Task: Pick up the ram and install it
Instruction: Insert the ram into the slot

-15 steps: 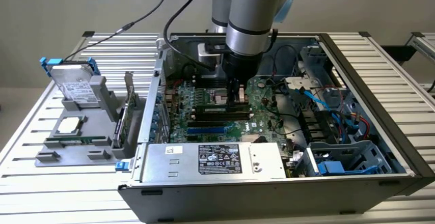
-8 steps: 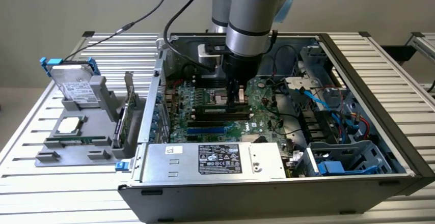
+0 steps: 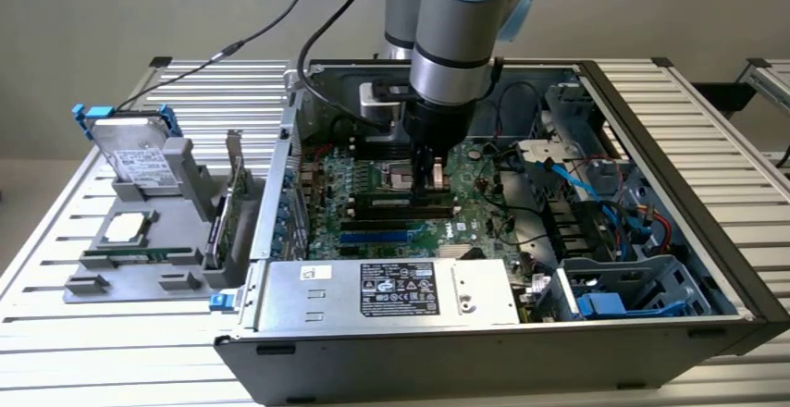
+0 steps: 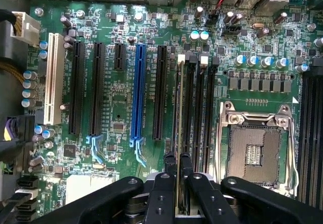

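Note:
My gripper (image 3: 432, 180) reaches down into the open computer case (image 3: 691, 129), over the memory slots beside the CPU socket. In the wrist view the gripper (image 4: 178, 167) is shut on the ram (image 4: 179, 113). The ram is a thin stick seen edge-on, held upright between the two black fingers (image 4: 170, 166). It runs lengthwise along a black memory slot (image 4: 190, 108), in line with it. Whether it is seated in the slot I cannot tell.
The empty CPU socket (image 4: 252, 153) lies beside the memory slots. A blue expansion slot (image 4: 137, 93), black ones and a white one (image 4: 54, 77) lie on the other side. A power supply (image 3: 388, 291) fills the case front. A grey fixture (image 3: 142, 240) with a hard drive (image 3: 136, 157) stands at the exterior view's left.

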Motion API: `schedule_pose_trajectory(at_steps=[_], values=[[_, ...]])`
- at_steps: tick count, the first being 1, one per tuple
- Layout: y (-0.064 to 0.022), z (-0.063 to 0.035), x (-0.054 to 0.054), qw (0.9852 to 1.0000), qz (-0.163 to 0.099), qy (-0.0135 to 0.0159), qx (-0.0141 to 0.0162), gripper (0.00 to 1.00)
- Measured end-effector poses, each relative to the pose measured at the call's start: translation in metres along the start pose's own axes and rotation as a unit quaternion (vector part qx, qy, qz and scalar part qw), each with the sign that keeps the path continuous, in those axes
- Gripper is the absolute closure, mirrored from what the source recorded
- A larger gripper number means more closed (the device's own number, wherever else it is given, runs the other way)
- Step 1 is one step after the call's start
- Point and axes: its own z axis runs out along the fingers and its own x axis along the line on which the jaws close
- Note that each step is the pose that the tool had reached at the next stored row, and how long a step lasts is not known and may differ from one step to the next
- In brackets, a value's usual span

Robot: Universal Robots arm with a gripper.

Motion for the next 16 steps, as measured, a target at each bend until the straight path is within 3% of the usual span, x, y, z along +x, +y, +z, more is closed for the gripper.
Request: schedule_pose_trajectory(at_steps=[16], values=[[-0.0003, 0.0036, 0.0000, 1.0000, 0.001, 0.0003, 0.0000, 0.85]])
